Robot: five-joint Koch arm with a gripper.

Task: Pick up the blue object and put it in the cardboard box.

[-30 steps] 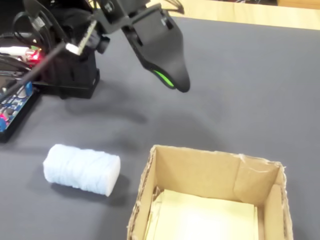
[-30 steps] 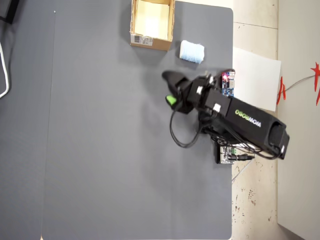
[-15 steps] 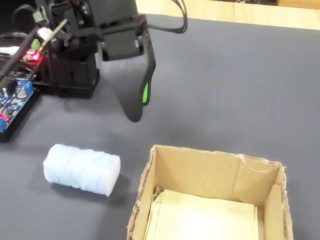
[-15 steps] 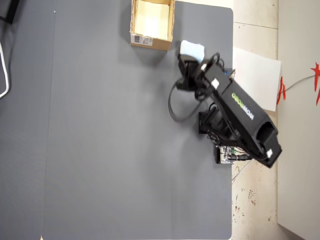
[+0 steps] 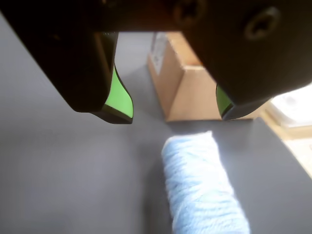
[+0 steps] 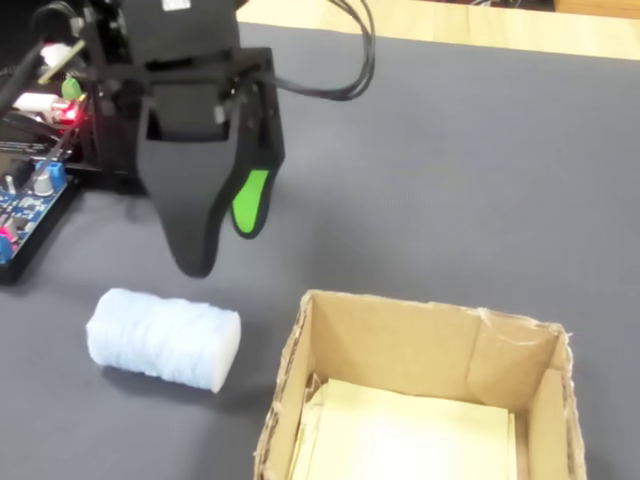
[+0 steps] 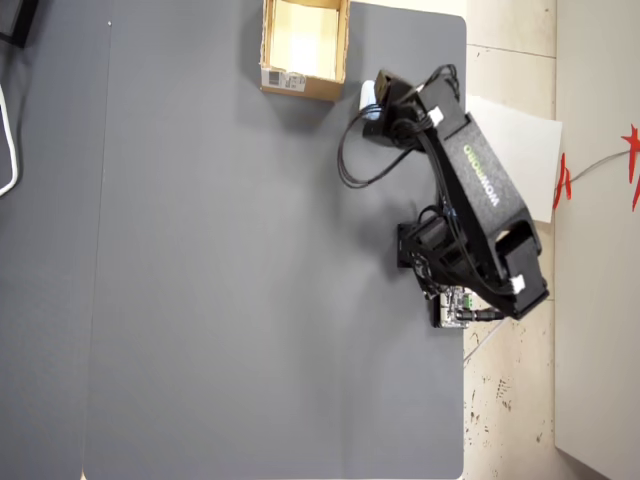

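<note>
A black robot arm's gripper (image 5: 175, 117) hangs above a dark grey table mat (image 5: 63, 180), its two jaws spread wide apart with nothing between them. Each jaw has a bright green pad on its inner face. In the wrist view, the pale blue yarn roll (image 5: 200, 185) lies on its side on the mat just below and ahead of the jaw tips, not touching either one. The tan cardboard box (image 5: 187, 85) stands just beyond the roll, near but apart from it, with a white label on its side.

In the fixed view, the gripper (image 6: 222, 245) hovers above and a little behind the roll (image 6: 163, 339), which rests beside the open box (image 6: 400, 345); the box has a pale yellowish floor. A blue circuit board (image 6: 25, 205) with red parts sits at the arm's base.

From overhead, the arm (image 7: 470, 190) reaches toward the box (image 7: 305, 45), covering part of the roll.
</note>
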